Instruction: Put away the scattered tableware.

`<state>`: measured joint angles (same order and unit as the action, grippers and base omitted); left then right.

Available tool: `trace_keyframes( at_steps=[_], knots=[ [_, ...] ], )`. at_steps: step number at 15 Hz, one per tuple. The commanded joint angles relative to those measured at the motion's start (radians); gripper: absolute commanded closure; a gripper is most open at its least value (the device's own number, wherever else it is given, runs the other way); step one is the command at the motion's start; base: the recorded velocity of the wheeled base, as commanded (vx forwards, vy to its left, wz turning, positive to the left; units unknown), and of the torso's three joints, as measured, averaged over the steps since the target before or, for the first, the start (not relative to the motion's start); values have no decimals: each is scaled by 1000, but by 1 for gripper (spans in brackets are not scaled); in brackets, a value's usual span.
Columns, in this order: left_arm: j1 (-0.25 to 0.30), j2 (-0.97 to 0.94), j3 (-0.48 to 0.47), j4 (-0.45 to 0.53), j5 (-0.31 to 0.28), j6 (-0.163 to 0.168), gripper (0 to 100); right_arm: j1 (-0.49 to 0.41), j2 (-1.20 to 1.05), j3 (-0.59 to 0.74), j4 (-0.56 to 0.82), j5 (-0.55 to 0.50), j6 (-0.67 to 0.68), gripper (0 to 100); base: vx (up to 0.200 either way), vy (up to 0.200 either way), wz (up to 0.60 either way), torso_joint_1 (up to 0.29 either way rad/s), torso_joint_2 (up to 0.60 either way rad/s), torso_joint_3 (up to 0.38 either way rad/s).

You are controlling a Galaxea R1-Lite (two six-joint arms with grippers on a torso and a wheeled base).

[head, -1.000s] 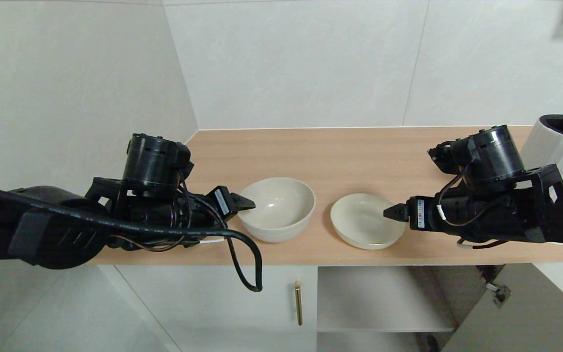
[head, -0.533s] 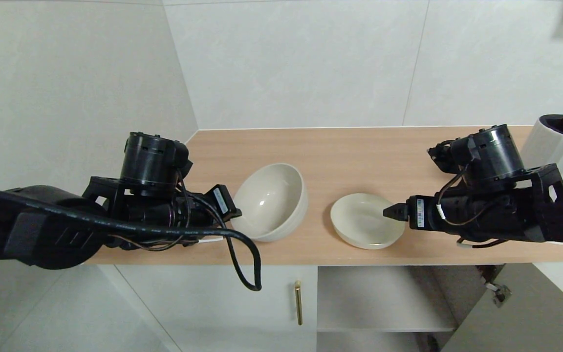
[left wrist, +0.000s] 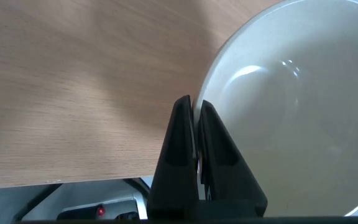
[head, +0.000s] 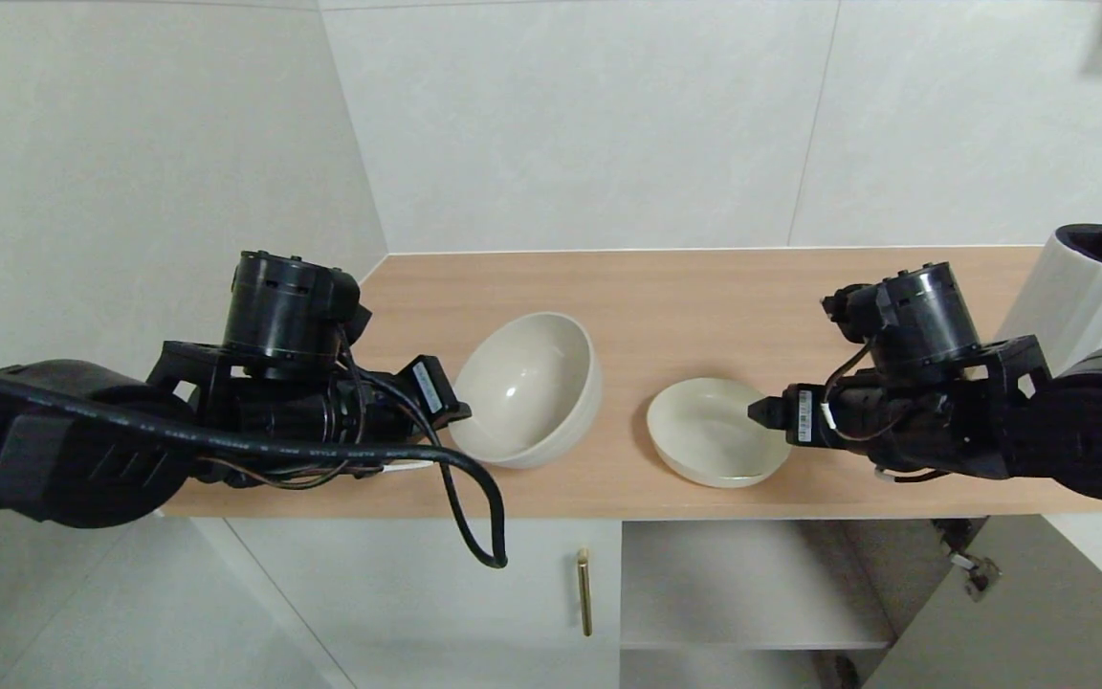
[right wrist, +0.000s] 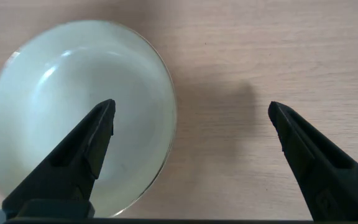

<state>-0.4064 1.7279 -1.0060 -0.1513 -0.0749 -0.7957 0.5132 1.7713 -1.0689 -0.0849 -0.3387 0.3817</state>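
Wood-grain counter [head: 704, 287] is running left to right along a tiled wall. A ribbed white vessel [head: 1082, 287] is standing at its far right end.

Head view: left arm is stretching in low and level from the left. The left gripper [head: 455, 410] is pinching the left rim of the deep bowl [head: 527, 388]. The bowl is sitting left of centre, tilted with its mouth turning toward that arm, and its underside looks to be touching the counter. Right arm is lying level from the right, with the right gripper [head: 763, 413] pointing at the right rim of the shallow dish [head: 718, 431]. The dish is resting flat near the front edge, just right of the bowl and apart from it. Below, a cabinet door with a gold handle [head: 584, 593] is hanging beside an open shelf [head: 742, 584].

Left wrist view: both fingers [left wrist: 180, 143] are pressing together on the bowl's thin rim, one inside and one outside.

Right wrist view: jaws are standing wide apart. One finger [right wrist: 89, 149] is hovering over the dish's hollow, the other [right wrist: 309, 155] over bare wood.
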Motion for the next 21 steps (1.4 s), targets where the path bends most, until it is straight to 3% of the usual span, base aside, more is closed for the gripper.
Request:
trace_keyframes(
  at_steps=[1, 7, 8, 17, 21],
  knots=[
    [0, -4, 1, -1, 0, 0, 100, 1, 20, -2, -1, 0, 0, 0, 0, 0, 0, 0, 0, 0],
    [0, -4, 1, -1, 0, 0, 100, 1, 33, -2, -1, -2, 0, 0, 0, 0, 0, 0, 0, 0],
    [0, -4, 1, -1, 0, 0, 100, 1, 33, -2, -1, -2, 0, 100, 0, 0, 0, 0, 0, 0],
    [0, -10, 1, -1, 0, 0, 100, 4, 19, 1, -1, -2, 2, 100, 0, 0, 0, 0, 0, 0],
    [0, -99, 27, 6, -2, 12, 100, 2, -96, 41, 19, 27, 0, 100, 0, 0, 0, 0, 0, 0]
  ],
)
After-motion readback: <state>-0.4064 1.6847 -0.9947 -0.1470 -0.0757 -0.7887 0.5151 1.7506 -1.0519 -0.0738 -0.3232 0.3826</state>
